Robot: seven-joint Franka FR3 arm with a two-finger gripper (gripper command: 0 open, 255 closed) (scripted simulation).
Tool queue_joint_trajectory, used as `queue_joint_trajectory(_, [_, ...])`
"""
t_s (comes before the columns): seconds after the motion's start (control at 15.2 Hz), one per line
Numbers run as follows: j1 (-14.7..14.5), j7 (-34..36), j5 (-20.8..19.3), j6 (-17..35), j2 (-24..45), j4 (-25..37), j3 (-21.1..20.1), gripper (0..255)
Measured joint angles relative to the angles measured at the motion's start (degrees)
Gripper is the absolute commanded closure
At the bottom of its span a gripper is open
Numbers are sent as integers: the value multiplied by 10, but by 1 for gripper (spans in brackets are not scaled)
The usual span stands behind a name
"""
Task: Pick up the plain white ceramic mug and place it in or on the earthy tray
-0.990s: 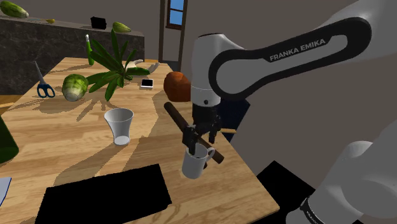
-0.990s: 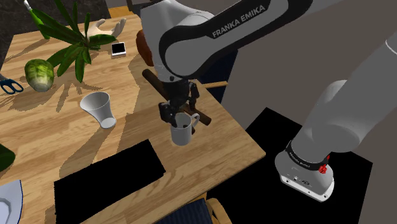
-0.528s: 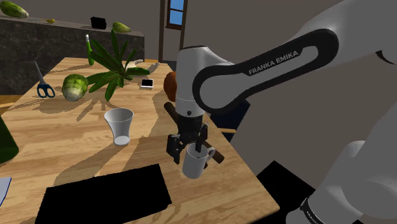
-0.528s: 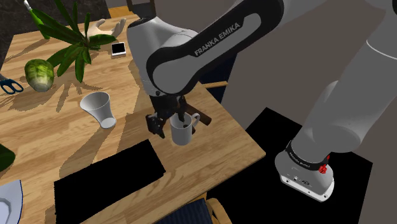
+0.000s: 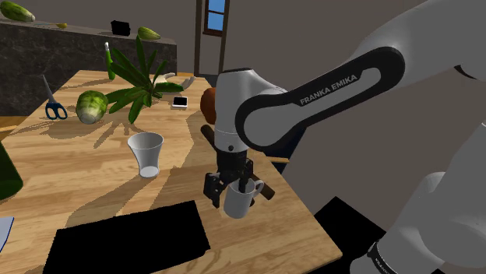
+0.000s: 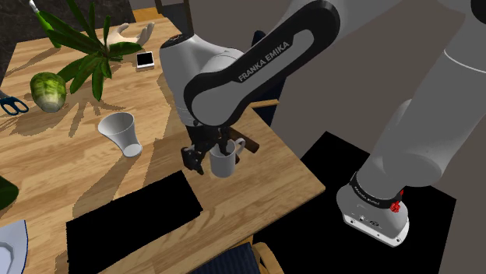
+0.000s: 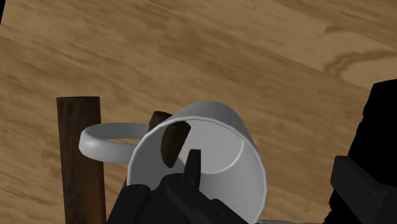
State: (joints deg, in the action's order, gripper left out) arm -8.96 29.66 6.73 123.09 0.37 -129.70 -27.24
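Your fingers (image 7: pixel 356 191) stand spread at the white mug (image 5: pixel 237 202), pinching nothing.
You have one finger down inside the mug and the other outside, apart from its wall. The mug stands upright on the wooden surface (image 5: pixel 78 179) near its edge, its handle toward a dark brown stick (image 7: pixel 79 165) just beside it, with a flat black rectangle (image 5: pixel 128 237) nearby.

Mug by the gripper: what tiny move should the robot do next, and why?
Probably close the gripper. One finger sits inside the mug, while the other stands outside, apart from its wall. So the mug looks not yet held, and it needs a grip before going to the black tray.
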Motion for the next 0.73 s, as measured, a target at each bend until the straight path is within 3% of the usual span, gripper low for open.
queue_joint_trajectory(0.13, [0,0,0,0,0,0,0,0])
queue_joint_trajectory(0.2, [0,0,0,0,0,0,0,255])
queue_joint_trajectory(0.73, [1,0,-1,1,-1,0,1,255])
